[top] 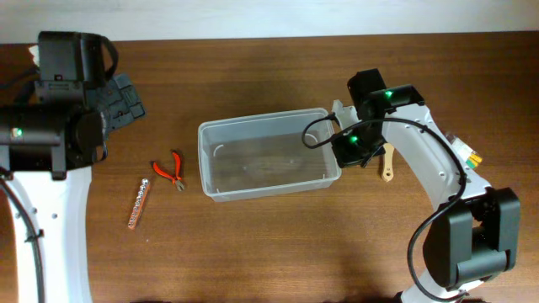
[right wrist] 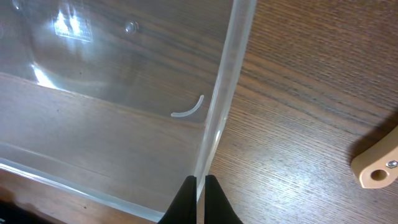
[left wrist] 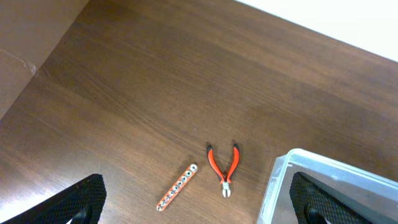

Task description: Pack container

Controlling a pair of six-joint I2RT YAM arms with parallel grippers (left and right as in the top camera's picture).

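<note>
nearest you on the desk (top: pixel 278 252) lies a copper strip (top: pixel 139 202), and just beyond it red pliers (top: pixel 171 170). both sit left of the container (top: pixel 269 156), apart from it. the container stands mid-desk, clear and empty, so nothing is packed yet. your right claw (top: pixel 341 151) is clenched on its right wall, with the thin rim running up from between the pads (right wrist: pixel 217 208) in the wrist view. i read that as bracing the bin. a pale wooden handle (top: pixel 387 164) lies on the desk near that wall. farthest off, your left claw (top: pixel 126 101) hangs released, jaws wide, looking down on pliers and strip. the step in hand, i judge, is the first pick. next, lower the left claw over the pliers, set the jaws across the handles, close, and lift them over the rim.
</note>
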